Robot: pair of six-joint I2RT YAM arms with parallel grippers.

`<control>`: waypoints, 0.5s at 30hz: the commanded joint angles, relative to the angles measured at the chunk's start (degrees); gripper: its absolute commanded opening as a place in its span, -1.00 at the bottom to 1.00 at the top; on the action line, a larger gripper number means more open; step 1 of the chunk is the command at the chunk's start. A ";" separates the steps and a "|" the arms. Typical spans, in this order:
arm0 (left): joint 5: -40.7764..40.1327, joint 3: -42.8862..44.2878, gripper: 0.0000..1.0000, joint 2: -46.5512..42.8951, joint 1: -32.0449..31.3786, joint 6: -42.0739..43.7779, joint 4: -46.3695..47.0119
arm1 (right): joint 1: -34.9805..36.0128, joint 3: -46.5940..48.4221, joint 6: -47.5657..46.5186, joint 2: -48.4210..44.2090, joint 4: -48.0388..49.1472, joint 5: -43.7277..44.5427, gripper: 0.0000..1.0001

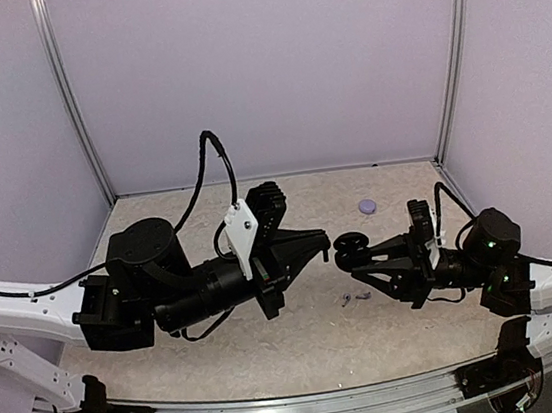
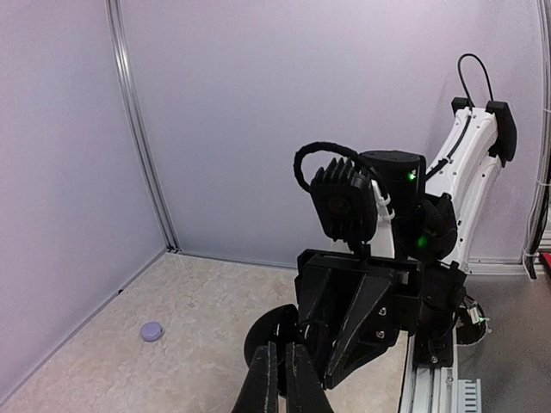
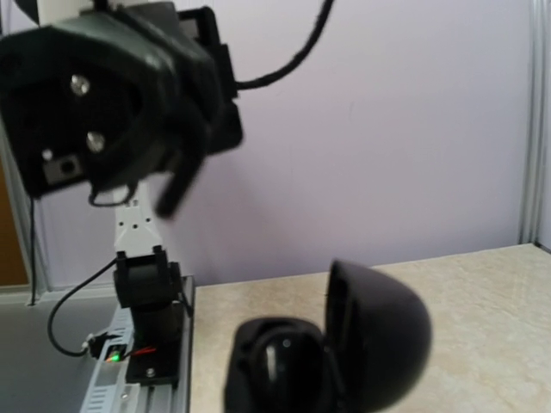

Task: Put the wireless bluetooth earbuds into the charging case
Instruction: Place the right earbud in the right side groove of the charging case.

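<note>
Top external: right gripper (image 1: pixel 358 255) clamped on an open black clamshell (image 3: pixel 370 335), lid raised, likely presenting it. Left gripper (image 1: pixel 321 245) pinched shut, nothing visible between its fingers. Lavender puck (image 1: pixel 368 205) lies farther back, well apart. Earbuds (image 1: pixel 348 299) lie on the table (image 1: pixel 222 344) below both grippers.

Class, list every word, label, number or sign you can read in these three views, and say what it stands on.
No readable text in any view.
On the lavender puck: no lettering seen.
On the open black clamshell: no lettering seen.
</note>
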 commanded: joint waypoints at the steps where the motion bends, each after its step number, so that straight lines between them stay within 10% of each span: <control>1: -0.43 2.85 -1.00 2.31 -0.52 2.99 3.36 | 1.58 1.71 1.05 1.11 2.74 -0.31 -0.96; 15: -0.21 3.60 -1.00 5.18 -0.52 4.75 4.22 | 3.02 2.04 2.38 2.86 5.25 -0.13 -0.96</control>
